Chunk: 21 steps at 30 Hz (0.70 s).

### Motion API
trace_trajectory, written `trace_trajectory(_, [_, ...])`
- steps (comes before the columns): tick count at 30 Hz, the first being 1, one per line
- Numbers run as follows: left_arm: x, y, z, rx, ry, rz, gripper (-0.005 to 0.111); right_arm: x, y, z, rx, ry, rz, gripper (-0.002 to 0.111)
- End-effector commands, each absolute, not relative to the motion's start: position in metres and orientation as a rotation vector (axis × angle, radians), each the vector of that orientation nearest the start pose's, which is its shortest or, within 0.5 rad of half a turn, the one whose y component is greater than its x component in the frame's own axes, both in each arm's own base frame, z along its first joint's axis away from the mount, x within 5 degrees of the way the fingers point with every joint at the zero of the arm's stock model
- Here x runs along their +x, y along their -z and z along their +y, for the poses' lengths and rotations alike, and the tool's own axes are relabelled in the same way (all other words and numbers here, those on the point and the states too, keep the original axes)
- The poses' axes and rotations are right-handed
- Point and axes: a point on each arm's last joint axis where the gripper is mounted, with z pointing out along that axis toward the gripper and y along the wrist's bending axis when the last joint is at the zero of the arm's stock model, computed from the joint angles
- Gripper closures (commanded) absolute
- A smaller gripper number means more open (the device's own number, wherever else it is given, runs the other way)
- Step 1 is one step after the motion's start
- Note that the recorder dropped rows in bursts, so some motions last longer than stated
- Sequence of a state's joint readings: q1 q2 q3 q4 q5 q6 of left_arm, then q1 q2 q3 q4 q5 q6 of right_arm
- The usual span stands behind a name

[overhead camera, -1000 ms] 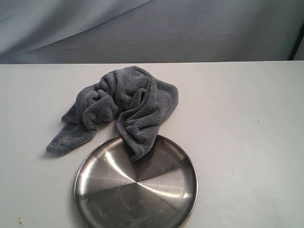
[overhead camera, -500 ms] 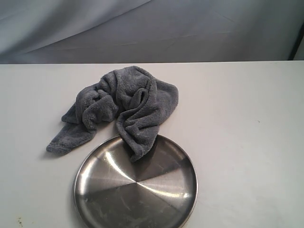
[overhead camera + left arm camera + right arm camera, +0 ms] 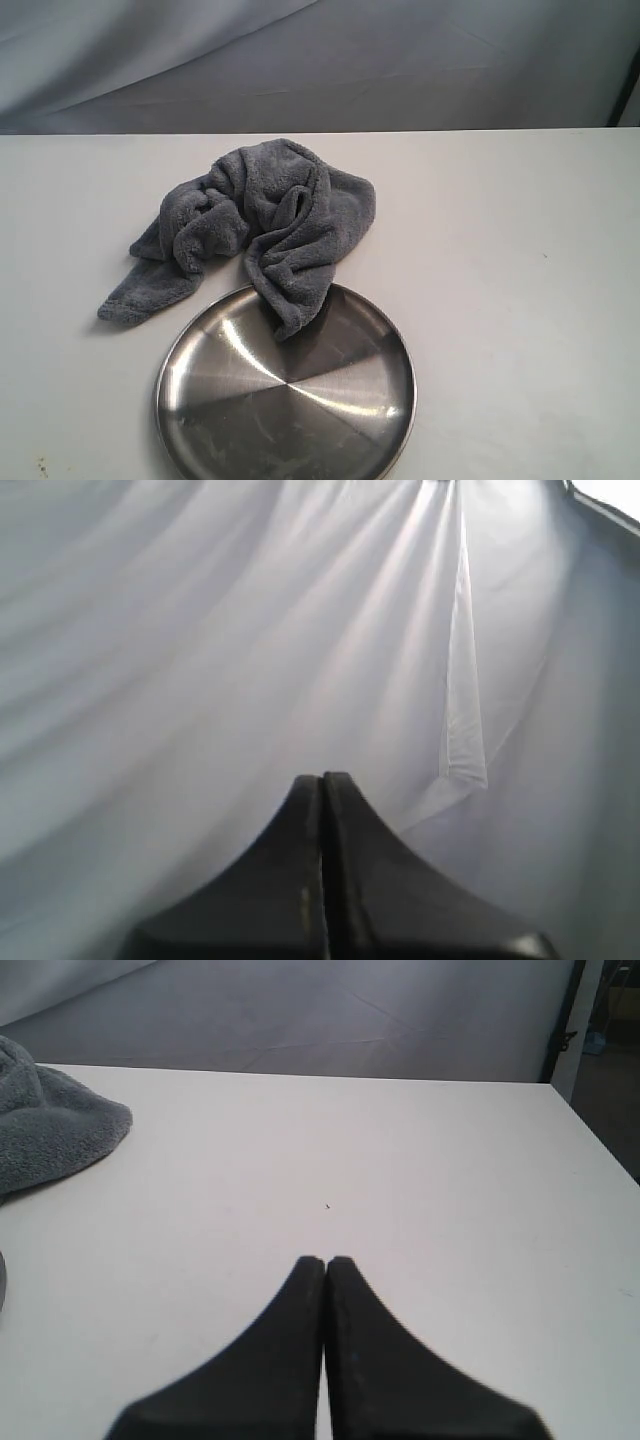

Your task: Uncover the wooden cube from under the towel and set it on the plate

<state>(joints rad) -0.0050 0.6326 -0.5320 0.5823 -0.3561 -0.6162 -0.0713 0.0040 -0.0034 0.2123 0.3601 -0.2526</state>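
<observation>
The dark grey fluffy towel [image 3: 262, 222] lies bunched on the white table, one end draped over the far rim of the steel plate [image 3: 340, 400]. The wooden cube is hidden; I see no part of it. Neither arm appears in the exterior view. In the left wrist view my left gripper [image 3: 322, 778] is shut with nothing in it and faces only pale cloth. My right gripper [image 3: 326, 1260] is shut and empty, low over bare table, with the towel's edge [image 3: 55, 1125] off to one side.
A grey-blue cloth backdrop [image 3: 320, 60] hangs behind the table's far edge. The white table [image 3: 520, 280] stretches bare to the right of the towel and plate. A dark post [image 3: 568, 1020] stands past the table's corner in the right wrist view.
</observation>
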Motion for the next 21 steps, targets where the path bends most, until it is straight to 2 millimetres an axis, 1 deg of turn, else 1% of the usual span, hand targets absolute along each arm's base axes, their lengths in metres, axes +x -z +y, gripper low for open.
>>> trace_trajectory(1, [0.175,-0.368,-0.027,0.282,0.149,1.341,0.107,0.054,-0.182,0.003,-0.033,0.017,1.825,0.108])
trace_trajectory(3, [0.189,-0.365,-0.030,0.337,0.152,1.357,0.107,0.054,-0.182,0.003,-0.033,0.017,1.825,0.108])
trace_trajectory(5, [0.203,-0.359,-0.032,0.344,0.171,1.386,0.107,0.054,-0.182,0.003,-0.033,0.017,1.825,0.108])
trace_trajectory(7, [0.211,-0.352,-0.032,0.341,0.183,1.417,0.107,0.054,-0.182,0.003,-0.033,0.017,1.825,0.108])
trace_trajectory(10, [0.218,-0.345,-0.031,0.332,0.176,1.460,0.107,0.054,-0.182,0.003,-0.033,0.017,1.825,0.108])
trace_trajectory(12, [0.224,-0.346,-0.021,0.213,0.134,1.573,0.107,0.054,-0.182,0.003,-0.033,0.017,1.825,0.108])
trace_trajectory(15, [0.226,-0.351,-0.014,0.151,0.069,1.632,0.107,0.054,-0.182,0.003,-0.033,0.017,1.825,0.108])
trace_trajectory(18, [0.230,-0.357,-0.021,0.147,0.029,1.692,0.107,0.054,-0.182,0.003,-0.033,0.017,1.825,0.108])
trace_trajectory(21, [0.237,-0.357,-0.034,0.225,-0.022,1.771,0.107,0.054,-0.182,0.003,-0.033,0.017,1.825,0.108])
